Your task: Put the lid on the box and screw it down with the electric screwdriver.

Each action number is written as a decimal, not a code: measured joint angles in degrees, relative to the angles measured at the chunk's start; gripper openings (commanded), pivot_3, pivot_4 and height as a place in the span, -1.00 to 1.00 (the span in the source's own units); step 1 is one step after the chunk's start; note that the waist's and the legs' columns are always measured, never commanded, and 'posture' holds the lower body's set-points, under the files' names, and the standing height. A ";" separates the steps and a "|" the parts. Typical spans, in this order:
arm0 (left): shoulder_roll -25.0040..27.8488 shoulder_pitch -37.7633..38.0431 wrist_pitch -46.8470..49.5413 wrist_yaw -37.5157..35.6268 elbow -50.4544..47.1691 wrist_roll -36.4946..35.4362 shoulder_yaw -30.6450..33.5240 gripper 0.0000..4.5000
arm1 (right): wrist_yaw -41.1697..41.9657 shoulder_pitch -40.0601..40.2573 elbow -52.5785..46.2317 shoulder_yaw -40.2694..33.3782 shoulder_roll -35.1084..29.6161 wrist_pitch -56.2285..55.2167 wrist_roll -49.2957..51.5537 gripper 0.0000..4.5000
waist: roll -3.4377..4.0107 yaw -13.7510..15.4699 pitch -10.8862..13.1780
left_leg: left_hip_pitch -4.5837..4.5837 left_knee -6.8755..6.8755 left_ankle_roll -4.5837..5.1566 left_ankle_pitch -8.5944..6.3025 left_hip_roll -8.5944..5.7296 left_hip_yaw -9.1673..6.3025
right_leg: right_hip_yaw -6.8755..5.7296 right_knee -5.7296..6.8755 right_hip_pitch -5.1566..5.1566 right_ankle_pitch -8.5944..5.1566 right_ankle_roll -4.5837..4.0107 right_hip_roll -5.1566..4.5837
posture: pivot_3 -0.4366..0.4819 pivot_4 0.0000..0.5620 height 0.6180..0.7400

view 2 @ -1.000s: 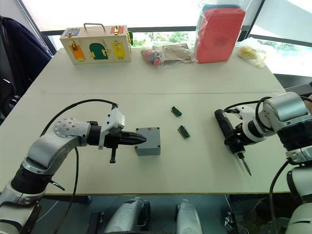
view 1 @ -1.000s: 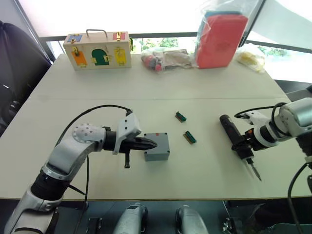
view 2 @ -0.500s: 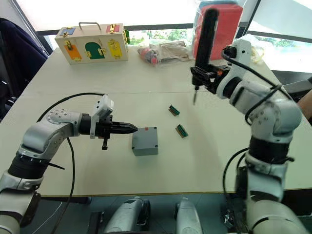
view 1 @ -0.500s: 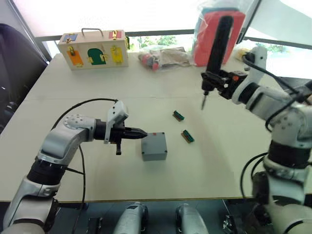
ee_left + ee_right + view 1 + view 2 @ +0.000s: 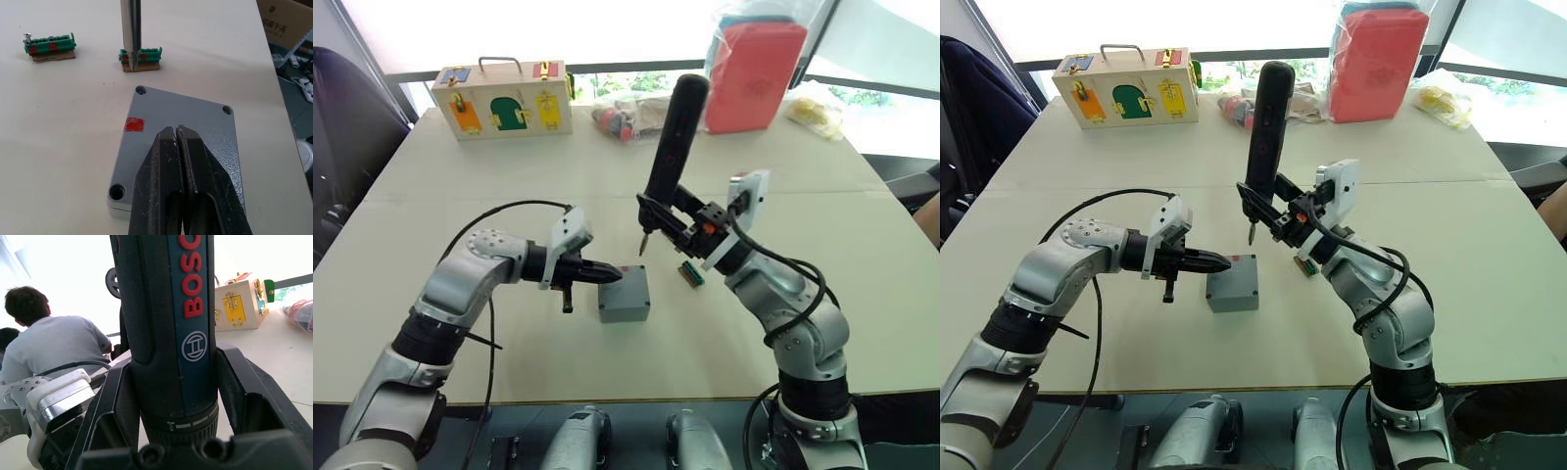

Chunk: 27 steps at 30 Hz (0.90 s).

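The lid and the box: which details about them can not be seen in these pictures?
- Near edge of the lid: covered by the shut fingers of the left gripper in the left wrist view, so the fourth corner hole cannot be seen up close.
- Whether screws sit in the other three holes: too dark inside.
- Box interior: hidden under the lid.
- Tip of the electric screwdriver: too small in the head views to read its bit shape.
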 measured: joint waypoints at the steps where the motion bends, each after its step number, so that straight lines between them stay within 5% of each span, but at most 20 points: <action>1: -0.40 -0.05 -0.07 0.30 -0.08 0.30 -0.13 -1.00 | 0.15 0.25 0.00 0.39 -0.15 -0.18 -0.32 -0.20 | 0.00 0.09 0.00 | 0.00 0.00 0.00 0.00 0.00 0.00 | 0.00 0.00 0.00 0.00 0.00 0.00 | -0.05 -0.47 1.00; 27: -0.71 0.59 -3.34 0.43 -1.07 3.46 -1.81 -1.00 | 4.28 3.87 3.61 3.25 -3.25 -7.75 -5.68 -0.20 | -0.07 0.38 -0.08 | 0.61 -0.02 0.37 -0.22 0.00 -0.02 | -0.02 -0.10 0.63 -0.02 -0.01 0.00 | -0.05 -0.47 1.00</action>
